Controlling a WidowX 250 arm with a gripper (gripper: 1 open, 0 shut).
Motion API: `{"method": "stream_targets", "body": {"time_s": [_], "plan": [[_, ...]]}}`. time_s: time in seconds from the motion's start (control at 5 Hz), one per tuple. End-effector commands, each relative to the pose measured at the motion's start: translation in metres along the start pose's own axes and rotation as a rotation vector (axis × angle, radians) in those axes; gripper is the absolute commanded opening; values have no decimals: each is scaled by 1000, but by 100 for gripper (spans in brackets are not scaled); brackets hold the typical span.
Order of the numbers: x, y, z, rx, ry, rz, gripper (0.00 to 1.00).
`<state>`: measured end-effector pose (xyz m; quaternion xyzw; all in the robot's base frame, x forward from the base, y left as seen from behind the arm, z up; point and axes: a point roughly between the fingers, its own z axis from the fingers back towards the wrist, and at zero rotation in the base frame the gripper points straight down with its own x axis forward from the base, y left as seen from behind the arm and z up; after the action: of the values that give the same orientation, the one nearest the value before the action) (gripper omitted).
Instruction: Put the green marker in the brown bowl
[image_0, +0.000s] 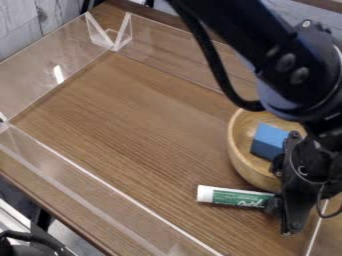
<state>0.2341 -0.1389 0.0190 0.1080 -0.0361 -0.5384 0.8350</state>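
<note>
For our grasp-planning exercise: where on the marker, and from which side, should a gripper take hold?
Grip the marker from above, across its barrel near the capped right end: it lies flat on the table, so only its sides are free. The gripper is already shut there, beside the bowl.

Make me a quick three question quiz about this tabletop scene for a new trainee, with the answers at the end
1. True or false: the green marker already lies inside the brown bowl.
2. What sits inside the bowl? A) a blue block B) a red cup C) nothing
3. Which end of the marker is the gripper at, and how do its fingers stand?

Key:
1. False. It lies flat on the wooden table, just in front of the bowl.
2. A, the blue block.
3. The marker's right end in the camera view, near the cap; the fingers are shut there.
</note>
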Motion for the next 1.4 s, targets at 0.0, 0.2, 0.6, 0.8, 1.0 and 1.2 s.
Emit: {"method": "stream_targets", "body": {"time_s": [0.0,0.2,0.6,0.8,1.0,1.2], "plan": [[2,1,4,15,-17,-15,0],[2,1,4,21,-18,-18,0],[3,2,4,32,-21,-22,0],[3,2,4,37,-21,-24,0],[4,2,3,43,-22,-26,0],[6,1,3,41,-21,-31,100]]}}
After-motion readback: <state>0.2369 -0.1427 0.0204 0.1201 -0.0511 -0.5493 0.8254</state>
